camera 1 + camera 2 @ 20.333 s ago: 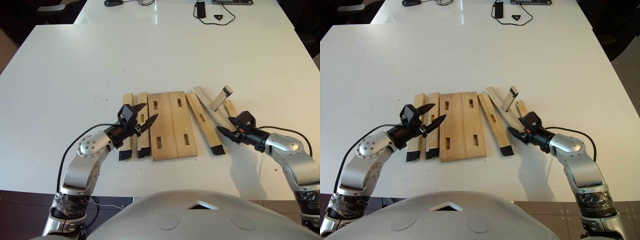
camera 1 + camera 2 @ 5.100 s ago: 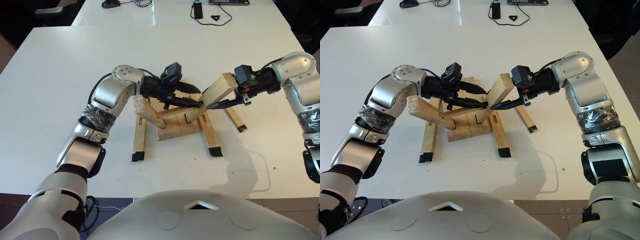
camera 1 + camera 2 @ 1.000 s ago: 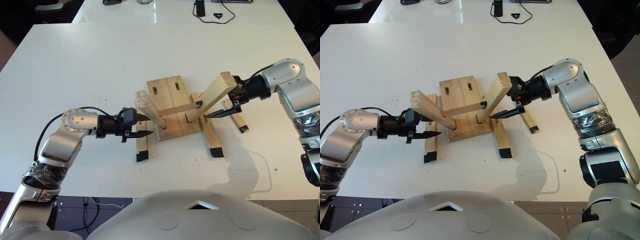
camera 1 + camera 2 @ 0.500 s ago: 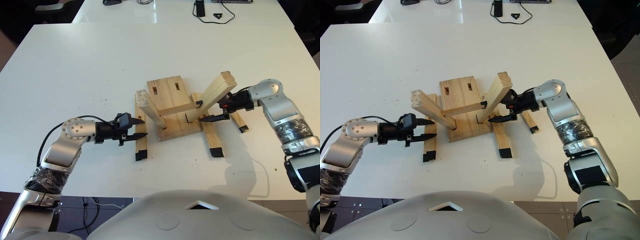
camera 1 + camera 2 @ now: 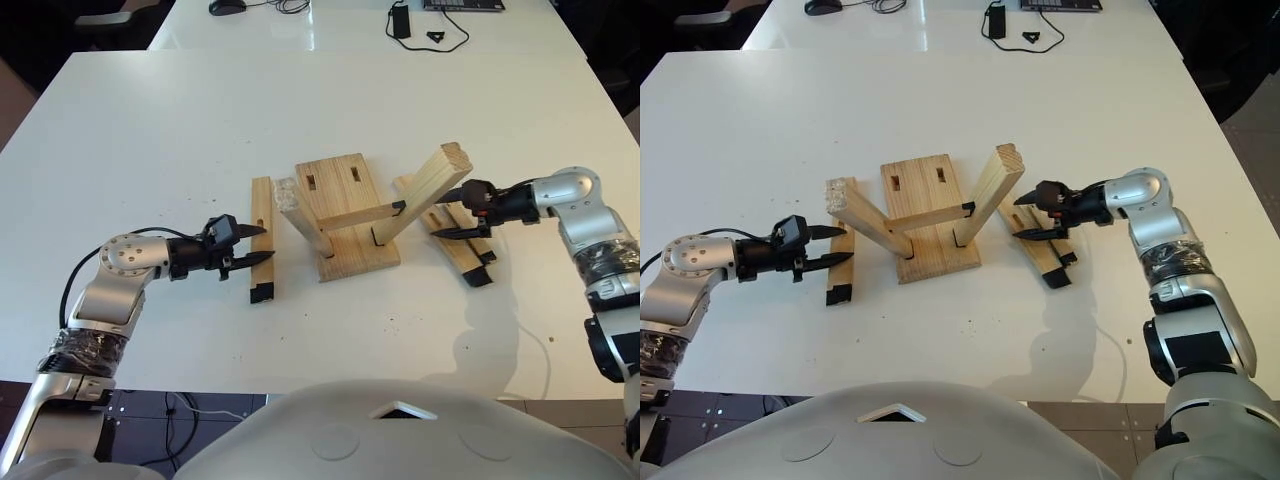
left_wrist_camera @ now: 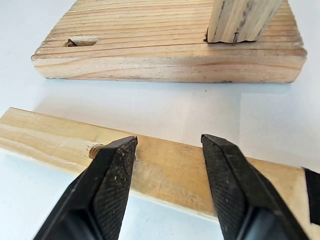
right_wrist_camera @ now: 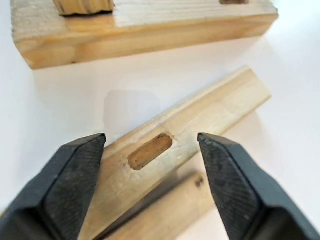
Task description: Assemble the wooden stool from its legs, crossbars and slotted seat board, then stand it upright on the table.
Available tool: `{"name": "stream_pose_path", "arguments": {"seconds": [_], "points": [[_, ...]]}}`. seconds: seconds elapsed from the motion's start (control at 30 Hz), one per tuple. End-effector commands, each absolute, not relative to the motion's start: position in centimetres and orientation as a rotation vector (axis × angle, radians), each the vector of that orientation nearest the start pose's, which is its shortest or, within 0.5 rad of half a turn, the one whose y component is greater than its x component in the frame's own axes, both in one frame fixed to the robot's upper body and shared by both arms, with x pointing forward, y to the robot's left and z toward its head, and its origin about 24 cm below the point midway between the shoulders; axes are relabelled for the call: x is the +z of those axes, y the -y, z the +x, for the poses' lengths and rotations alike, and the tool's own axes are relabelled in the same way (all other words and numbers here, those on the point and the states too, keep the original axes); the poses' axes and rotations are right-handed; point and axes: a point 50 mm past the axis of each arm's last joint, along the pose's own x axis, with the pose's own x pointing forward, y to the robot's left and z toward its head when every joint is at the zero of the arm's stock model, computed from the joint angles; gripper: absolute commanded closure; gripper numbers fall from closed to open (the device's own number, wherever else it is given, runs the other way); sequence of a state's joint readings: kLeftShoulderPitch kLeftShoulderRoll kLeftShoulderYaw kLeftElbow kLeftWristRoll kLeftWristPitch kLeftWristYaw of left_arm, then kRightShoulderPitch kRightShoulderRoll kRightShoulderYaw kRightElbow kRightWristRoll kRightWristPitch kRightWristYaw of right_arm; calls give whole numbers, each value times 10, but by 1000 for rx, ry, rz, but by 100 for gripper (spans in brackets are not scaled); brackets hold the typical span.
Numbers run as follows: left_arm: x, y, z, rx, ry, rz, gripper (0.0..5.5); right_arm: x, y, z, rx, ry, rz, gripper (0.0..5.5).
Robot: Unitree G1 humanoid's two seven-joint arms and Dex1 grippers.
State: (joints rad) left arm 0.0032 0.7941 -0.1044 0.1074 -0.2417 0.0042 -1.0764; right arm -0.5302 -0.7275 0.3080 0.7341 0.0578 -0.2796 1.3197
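2 jaws wide: left astride loose leg (image 5: 261, 212), right astride slotted leg (image 7: 192, 120); seat board (image 5: 335, 185) between

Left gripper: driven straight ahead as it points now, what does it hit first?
Likely the loose leg lying across the path of the left gripper, at its open jaws' tips; if it passes above, the seat board edge is next.

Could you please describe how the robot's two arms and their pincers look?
The left arm and the right arm are silver-grey with rounded joints and a band of clear wrapping. A thin black cable loops along the left arm. The left pincer and the right pincer each have two matte black, wedge-shaped fingers tapering to points.
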Motion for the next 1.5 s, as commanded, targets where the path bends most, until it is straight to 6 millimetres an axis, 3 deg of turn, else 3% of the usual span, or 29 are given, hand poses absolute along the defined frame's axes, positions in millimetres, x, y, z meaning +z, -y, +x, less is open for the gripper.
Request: {"name": "stream_pose_path", "arguments": {"seconds": [0.03,0.23,0.5,0.67,0.87,1.03,1.1,1.23,1.37,1.5], "points": [[24,-270,200,-1036,-661,426,314,42,278,276,1242,-682,-670,211],[38,-270,212,-1009,-590,415,314,56,286,277,1198,-610,-644,211],[105,-210,236,-1117,-256,298,314,100,273,281,1168,-407,-638,211],[113,-182,233,-1188,-212,308,314,119,266,277,1171,-348,-658,211],[91,-145,218,-1333,-253,310,314,110,254,248,1325,-419,-653,211],[107,-74,226,-1469,-95,214,314,92,249,231,1405,-506,-643,211],[109,-58,225,-1505,-76,202,314,89,246,230,1425,-518,-652,211],[107,-67,229,-1476,-104,198,314,86,235,219,1497,-527,-628,211],[107,-103,236,-1401,-150,237,314,81,221,203,1553,-522,-583,211],[99,-139,248,-1280,-218,358,314,77,225,200,1506,-536,-586,211]]}}
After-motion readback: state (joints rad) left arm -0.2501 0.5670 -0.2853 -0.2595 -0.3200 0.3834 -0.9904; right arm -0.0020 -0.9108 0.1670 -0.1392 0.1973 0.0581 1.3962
